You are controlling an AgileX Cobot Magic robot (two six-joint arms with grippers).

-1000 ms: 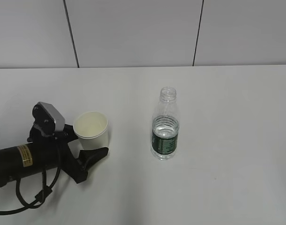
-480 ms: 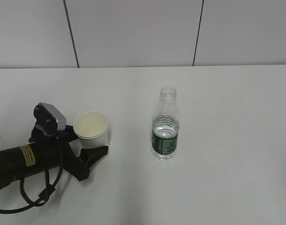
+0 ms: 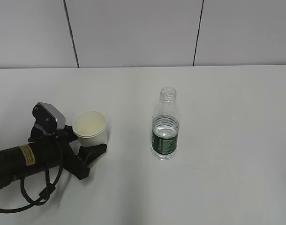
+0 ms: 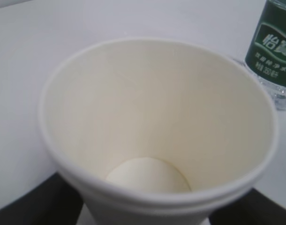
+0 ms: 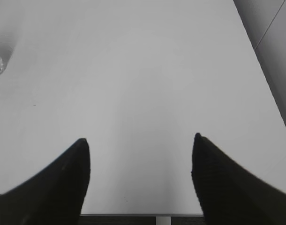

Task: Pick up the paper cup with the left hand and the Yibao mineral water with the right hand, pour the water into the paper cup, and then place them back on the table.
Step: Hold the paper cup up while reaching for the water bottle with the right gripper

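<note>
In the exterior view the left hand (image 3: 89, 140) has its far finger hidden behind the paper cup (image 3: 90, 129), so whether both fingers press the cup wall cannot be told, and its black arm runs off the left edge. In the left wrist view the cup fills the picture with its base cut off at the bottom edge, and the Yibao mineral water (image 4: 273, 51) at far right shows only a slice of its green label. In the right wrist view only a sliver of the bottle's base shows at the left edge, and the right hand (image 5: 140, 140) shows just two dark, blurred fingertips above the bench (image 5: 133, 70).
</note>
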